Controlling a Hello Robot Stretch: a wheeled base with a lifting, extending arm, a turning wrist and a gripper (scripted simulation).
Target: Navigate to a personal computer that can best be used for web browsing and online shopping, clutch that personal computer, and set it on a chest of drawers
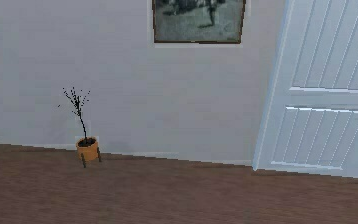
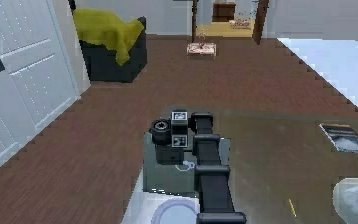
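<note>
In the arm side view my arm (image 2: 212, 170) rises as a dark bar from the bottom edge, ending at two white marked squares (image 2: 168, 131) over brown wooden floor. The gripper (image 2: 163, 145) is a dark mass beside those squares; its fingers cannot be made out, so I cannot tell whether it holds anything. A flat dark thing (image 2: 338, 138) like a book or magazine lies on a grey-brown surface (image 2: 287, 150) at the arm side view's right.
The forward view faces a pale wall close ahead, with a small potted twig plant (image 1: 85, 140), a framed picture (image 1: 199, 20) and a white panelled door (image 1: 322, 90). The arm side view has another white door (image 2: 17, 80), a dark armchair under a yellow throw (image 2: 109, 40), a pale rug (image 2: 332, 60) and a far doorway (image 2: 224, 15).
</note>
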